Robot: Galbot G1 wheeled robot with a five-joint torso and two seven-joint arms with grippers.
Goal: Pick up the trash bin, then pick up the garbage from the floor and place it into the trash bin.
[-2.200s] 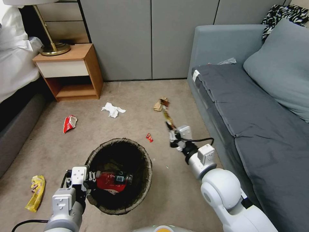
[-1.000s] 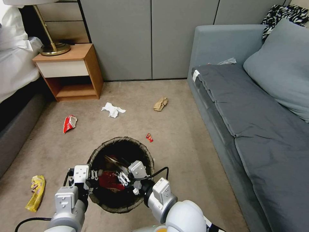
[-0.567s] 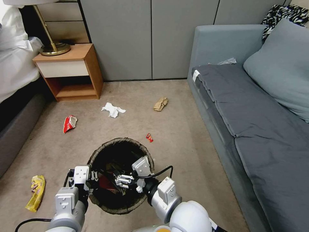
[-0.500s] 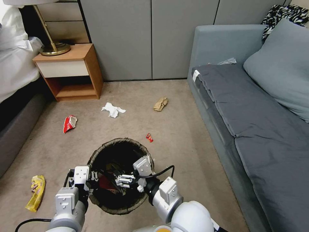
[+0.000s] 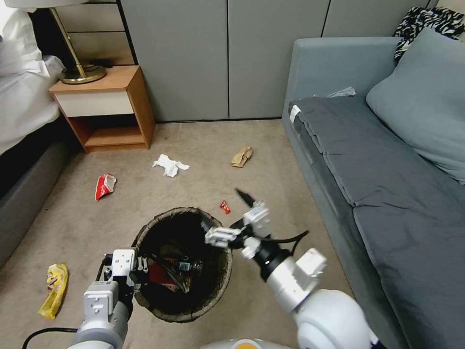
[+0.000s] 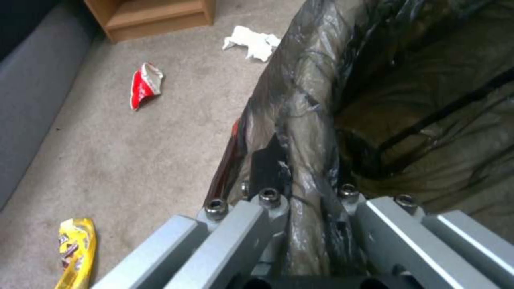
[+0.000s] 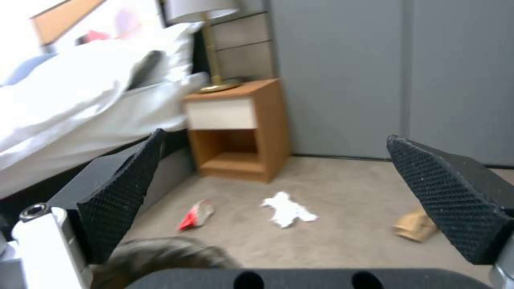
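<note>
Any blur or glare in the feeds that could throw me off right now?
Head view: right gripper slightly motion-smeared above the trash bin; floor litter crisp. Right wrist view: soft overall, bedding washed out. Left wrist view: liner sheen at the rim, left gripper fingers clear.

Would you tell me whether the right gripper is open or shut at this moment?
Open. The right gripper hangs over the trash bin rim, its fingers spread wide apart with nothing between them.
</note>
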